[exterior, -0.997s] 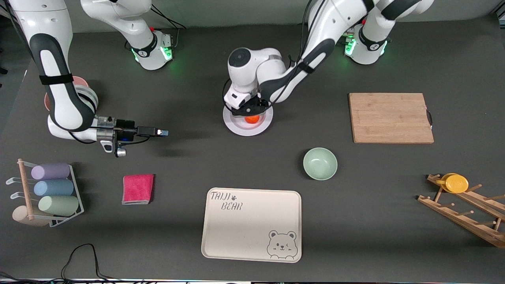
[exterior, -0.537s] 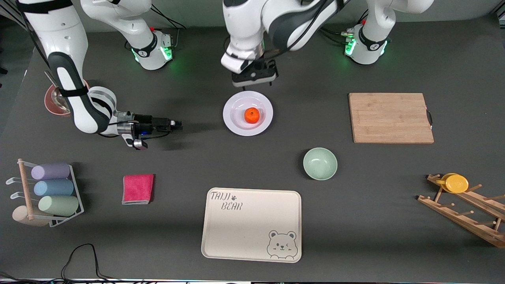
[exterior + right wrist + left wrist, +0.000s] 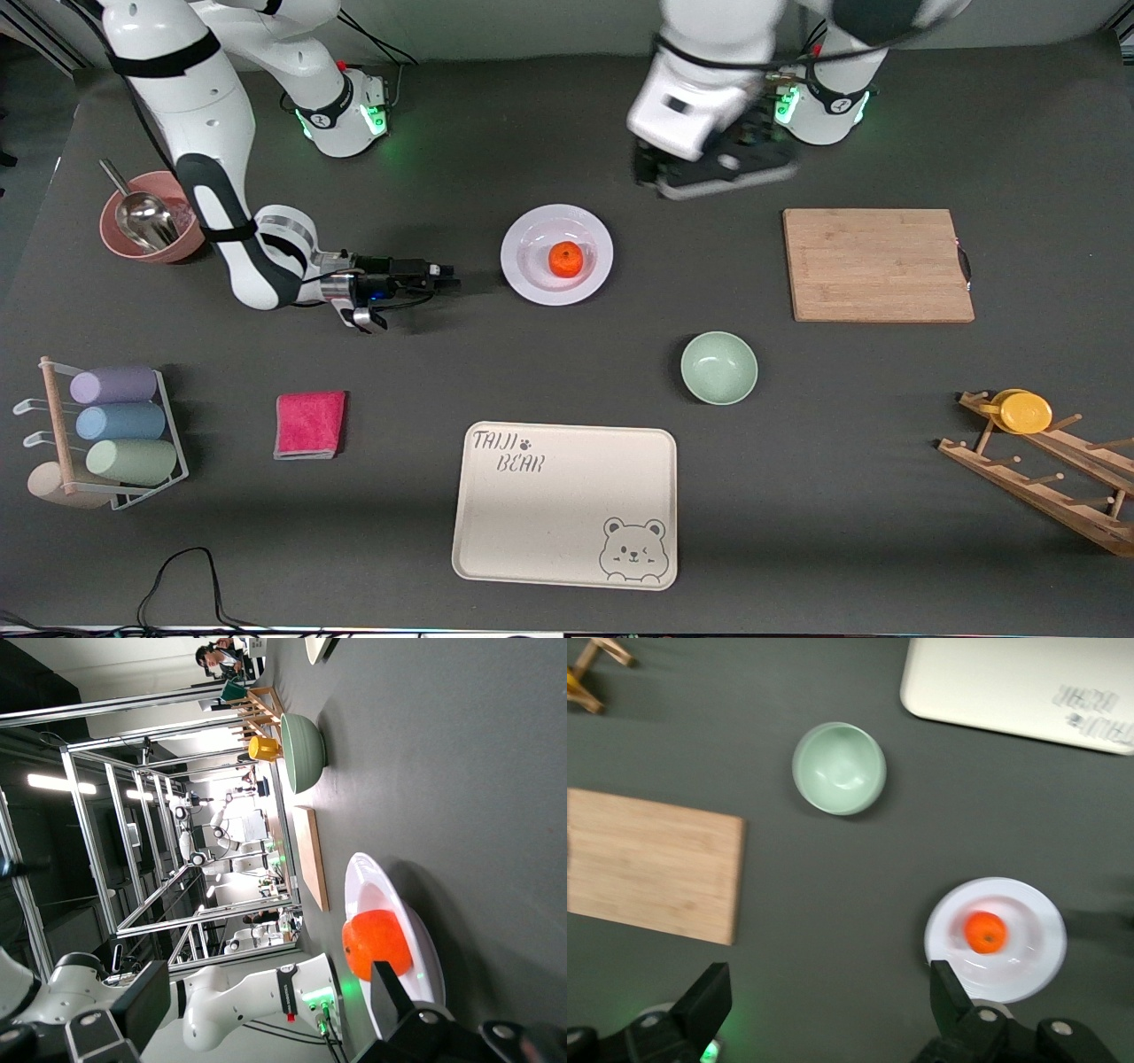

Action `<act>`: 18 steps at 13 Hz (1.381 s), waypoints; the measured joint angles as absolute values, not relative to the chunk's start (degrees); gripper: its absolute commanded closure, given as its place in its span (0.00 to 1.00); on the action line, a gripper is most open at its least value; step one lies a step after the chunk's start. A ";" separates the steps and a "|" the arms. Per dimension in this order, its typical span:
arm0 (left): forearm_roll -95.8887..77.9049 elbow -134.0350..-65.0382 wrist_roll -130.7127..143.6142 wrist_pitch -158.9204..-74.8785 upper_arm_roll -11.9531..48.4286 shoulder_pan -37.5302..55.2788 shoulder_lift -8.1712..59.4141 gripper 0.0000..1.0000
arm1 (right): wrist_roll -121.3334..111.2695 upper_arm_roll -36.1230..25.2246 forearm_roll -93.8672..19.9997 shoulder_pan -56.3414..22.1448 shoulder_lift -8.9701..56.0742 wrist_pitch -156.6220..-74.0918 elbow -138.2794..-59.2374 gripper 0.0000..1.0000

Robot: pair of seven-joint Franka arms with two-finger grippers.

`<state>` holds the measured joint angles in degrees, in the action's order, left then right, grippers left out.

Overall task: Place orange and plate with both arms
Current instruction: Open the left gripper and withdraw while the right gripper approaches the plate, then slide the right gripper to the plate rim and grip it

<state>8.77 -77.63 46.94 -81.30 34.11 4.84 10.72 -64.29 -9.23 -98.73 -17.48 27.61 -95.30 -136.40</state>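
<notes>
The orange (image 3: 566,259) lies in the sunken middle of the pale plate (image 3: 532,279) at mid-table. Low beside the plate, on the right arm's side, my right gripper (image 3: 446,271) lies level, aimed at the rim, open and empty. Its wrist view shows the orange (image 3: 376,942) on the plate (image 3: 372,873) just past one of the spread fingers (image 3: 392,990) of the right gripper (image 3: 266,1001). My left gripper (image 3: 718,170) hangs high over bare table between plate and cutting board, open and empty. The left wrist view looks down past that gripper (image 3: 828,1010) on the orange (image 3: 985,932) and plate (image 3: 948,935).
A wooden cutting board (image 3: 877,264) lies toward the left arm's end, with a mint-green bowl (image 3: 718,367) and a cream tray (image 3: 565,503) nearer the camera. A pink cloth (image 3: 308,424), a rack of rolls (image 3: 115,425), a pink bowl with scoop (image 3: 146,221) and a wooden rack holding a yellow dish (image 3: 1028,412) ring the table.
The left gripper rose off the orange, leaving it on the plate, and swung toward the cutting board. The right gripper slid along the table toward the plate.
</notes>
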 measured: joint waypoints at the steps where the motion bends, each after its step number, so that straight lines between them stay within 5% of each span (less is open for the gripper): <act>1: 8.68 -77.36 42.34 -80.25 33.96 0.66 10.67 0.00 | -65.03 -9.23 -99.22 -17.88 28.20 -95.16 -136.35 0.00; 6: 8.08 -77.30 24.65 -79.76 33.66 -15.55 10.66 0.00 | -65.39 -9.55 -99.35 -17.81 28.48 -94.49 -136.00 0.00; 13: 7.49 -77.23 18.14 -81.98 32.12 -20.85 10.51 0.00 | -65.32 -9.59 -99.35 -17.74 28.35 -94.30 -134.63 0.00; 18: 0.85 -79.39 5.77 -84.98 9.22 -8.08 6.29 0.00 | -63.68 -9.55 -99.35 -17.91 28.34 -94.31 -133.89 0.00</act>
<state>0.85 -79.39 5.77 -84.98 9.22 -8.08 6.29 -63.68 -9.55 -99.35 -17.91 28.34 -94.31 -133.89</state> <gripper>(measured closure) 0.000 0.000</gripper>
